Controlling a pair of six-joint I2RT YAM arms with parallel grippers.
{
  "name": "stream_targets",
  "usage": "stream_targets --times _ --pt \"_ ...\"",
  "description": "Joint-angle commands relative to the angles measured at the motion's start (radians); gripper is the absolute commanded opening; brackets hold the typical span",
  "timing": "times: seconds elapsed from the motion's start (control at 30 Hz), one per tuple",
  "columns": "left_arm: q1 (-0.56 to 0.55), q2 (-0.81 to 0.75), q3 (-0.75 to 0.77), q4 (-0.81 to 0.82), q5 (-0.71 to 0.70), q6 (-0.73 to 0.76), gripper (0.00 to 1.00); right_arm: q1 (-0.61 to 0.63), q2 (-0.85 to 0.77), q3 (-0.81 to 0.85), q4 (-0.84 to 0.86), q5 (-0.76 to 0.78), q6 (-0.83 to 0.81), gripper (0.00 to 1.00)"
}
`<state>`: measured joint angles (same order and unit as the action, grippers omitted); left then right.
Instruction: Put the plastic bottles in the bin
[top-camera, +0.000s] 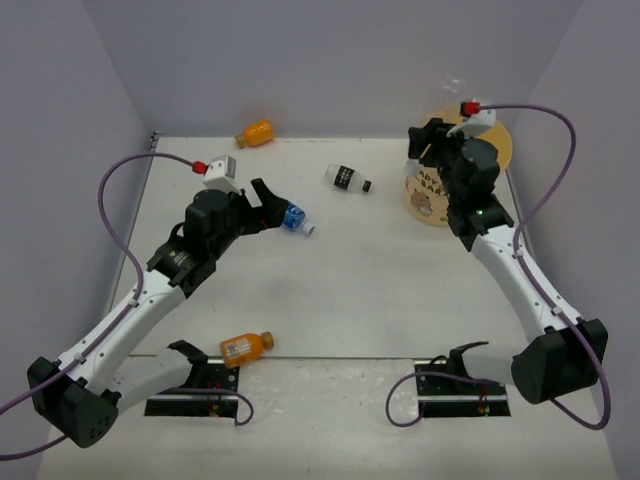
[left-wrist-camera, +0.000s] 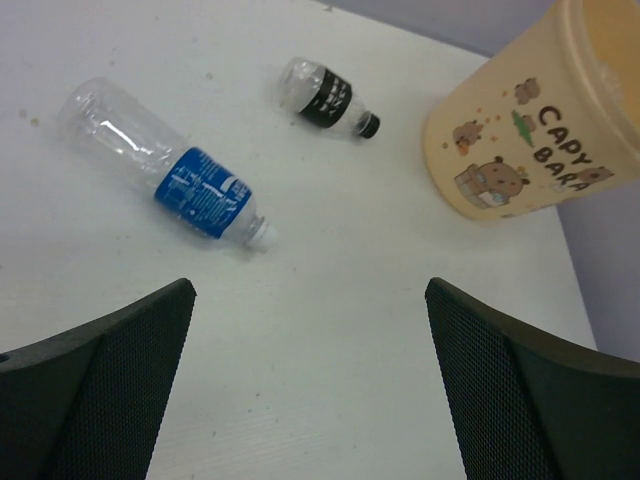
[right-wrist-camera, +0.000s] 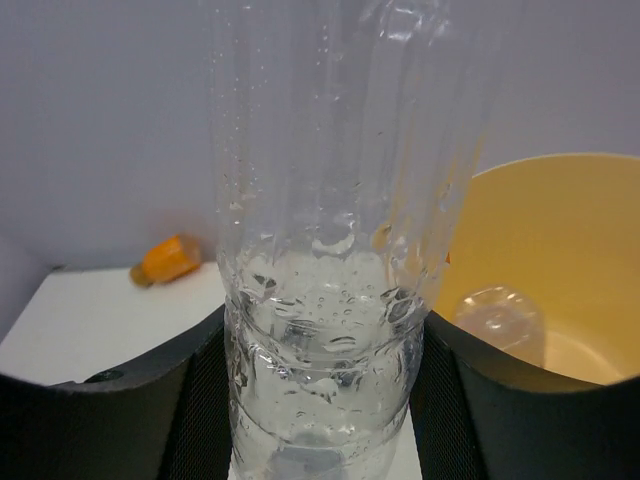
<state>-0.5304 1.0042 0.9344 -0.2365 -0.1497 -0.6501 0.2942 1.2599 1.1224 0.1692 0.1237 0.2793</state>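
Observation:
My right gripper (top-camera: 432, 140) is shut on a clear, unlabelled bottle (right-wrist-camera: 325, 290) and holds it upright beside the rim of the pale-yellow bin (top-camera: 495, 150). In the right wrist view the bin (right-wrist-camera: 570, 220) has another clear bottle (right-wrist-camera: 498, 320) lying inside it. My left gripper (top-camera: 270, 198) is open and empty, just left of a blue-label bottle (top-camera: 294, 220) lying on the table. In the left wrist view that bottle (left-wrist-camera: 170, 165) lies ahead of the open gripper (left-wrist-camera: 310, 300). A black-label bottle (top-camera: 346, 179) lies mid-table.
One orange bottle (top-camera: 255, 133) lies at the back edge by the wall. Another orange bottle (top-camera: 245, 346) lies at the near edge by the left arm's base. Grey walls close in the table on three sides.

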Motion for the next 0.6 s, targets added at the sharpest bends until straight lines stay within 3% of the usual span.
stream_targets --times 0.0,0.13,0.33,0.57 --pt "0.001 -0.003 -0.035 -0.121 -0.06 0.029 1.0 -0.13 0.055 0.15 -0.048 0.149 -0.056 0.3" --pt "0.0 -0.001 -0.046 -0.177 -0.054 0.022 1.0 -0.212 0.165 0.279 -0.107 0.169 -0.057 0.3" --pt "0.001 -0.021 -0.096 -0.224 -0.072 -0.002 1.0 -0.27 0.265 0.338 -0.135 0.223 -0.06 0.38" --pt "0.001 0.018 -0.122 -0.231 -0.069 -0.024 1.0 -0.276 0.273 0.306 -0.147 0.231 -0.055 0.69"
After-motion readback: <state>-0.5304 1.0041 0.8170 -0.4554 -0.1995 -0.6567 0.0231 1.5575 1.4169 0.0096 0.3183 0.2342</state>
